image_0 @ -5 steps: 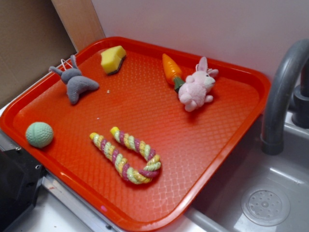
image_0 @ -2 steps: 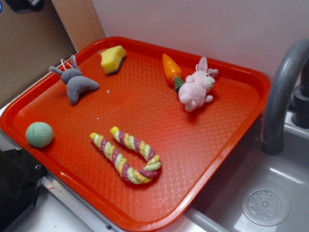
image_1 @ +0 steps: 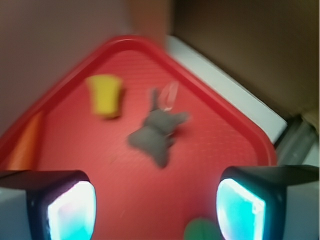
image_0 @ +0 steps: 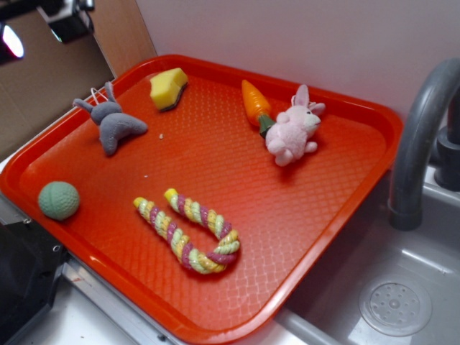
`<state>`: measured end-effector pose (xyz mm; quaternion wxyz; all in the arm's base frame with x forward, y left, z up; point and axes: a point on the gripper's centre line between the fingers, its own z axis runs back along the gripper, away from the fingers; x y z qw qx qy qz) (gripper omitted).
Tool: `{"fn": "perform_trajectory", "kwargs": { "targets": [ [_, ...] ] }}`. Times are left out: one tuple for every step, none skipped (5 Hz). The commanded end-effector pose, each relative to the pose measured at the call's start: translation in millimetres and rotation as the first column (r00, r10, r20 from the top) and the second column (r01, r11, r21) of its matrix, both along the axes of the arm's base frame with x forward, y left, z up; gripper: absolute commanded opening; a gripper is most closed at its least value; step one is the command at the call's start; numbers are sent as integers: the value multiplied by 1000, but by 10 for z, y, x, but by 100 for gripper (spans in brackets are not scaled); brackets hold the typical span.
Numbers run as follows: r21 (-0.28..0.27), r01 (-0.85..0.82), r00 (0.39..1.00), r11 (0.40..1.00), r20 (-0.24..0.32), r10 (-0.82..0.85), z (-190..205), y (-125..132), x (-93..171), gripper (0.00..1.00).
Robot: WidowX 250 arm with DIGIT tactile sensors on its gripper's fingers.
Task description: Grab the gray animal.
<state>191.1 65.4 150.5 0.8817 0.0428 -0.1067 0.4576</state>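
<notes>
And here comes the claw into the exterior view! A second ago the top left corner showed only the brown cardboard backdrop; a sliver of dark hardware crept in shortly after, and now much more of the dark body fills that corner, with a bright glowing patch at the left edge. It sits high, above and behind the orange tray's far left rim, well apart from the gray animal. From the wrist view, heavily blurred, the claw has its two fingers spread wide at the bottom corners, the gray animal seen between and beyond them on the tray.
</notes>
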Motion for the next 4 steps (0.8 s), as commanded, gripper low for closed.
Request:
{"fn": "perform_trajectory", "kwargs": {
  "targets": [
    [-85, -243, 968, 966, 47, 248, -584, 447, 173, 100],
    [-116, -218, 975, 969, 20, 221, -814, 497, 296, 100],
    [-172, -152, 988, 973, -35, 148, -1065, 432, 362, 100],
    [-243, -85, 996, 966, -61, 72, -1206, 325, 358, 0]
  ]
}}
